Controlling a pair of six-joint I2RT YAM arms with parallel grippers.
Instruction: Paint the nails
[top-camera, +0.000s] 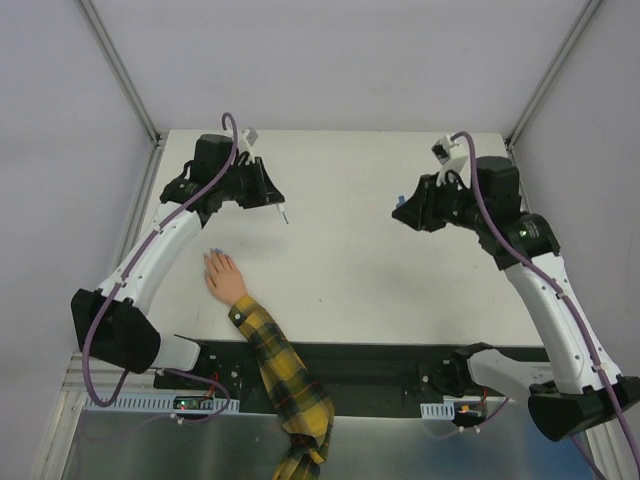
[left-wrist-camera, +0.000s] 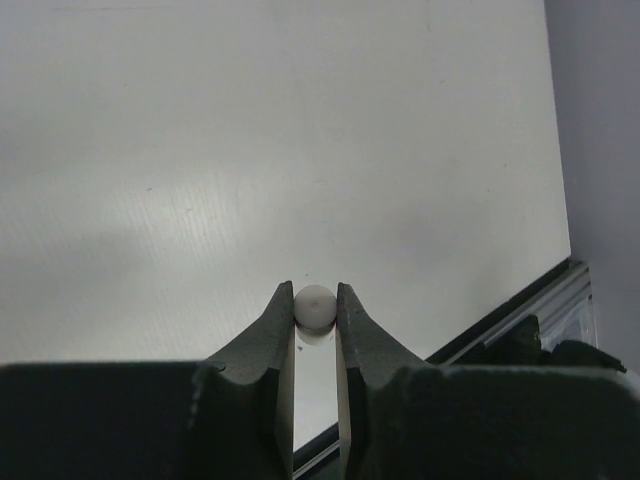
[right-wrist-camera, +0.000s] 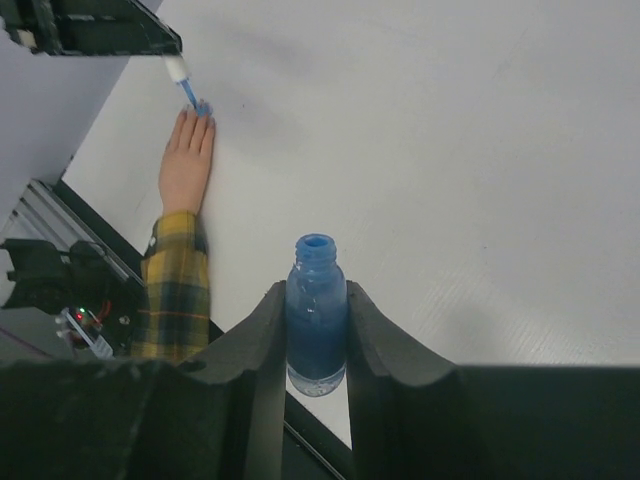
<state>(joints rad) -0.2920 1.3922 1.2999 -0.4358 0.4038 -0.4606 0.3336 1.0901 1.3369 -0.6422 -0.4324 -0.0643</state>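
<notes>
The nails, tinted light blue, tip a small plaid-sleeved hand lying flat on the left of your table. Your left gripper pinches a brush near the fingertips. Well apart, your right gripper clamps an open blue bottle.

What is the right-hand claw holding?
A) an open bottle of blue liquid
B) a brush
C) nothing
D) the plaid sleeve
A: the right claw is shut on an uncapped bottle of blue liquid; the brush is in the left claw.
</notes>
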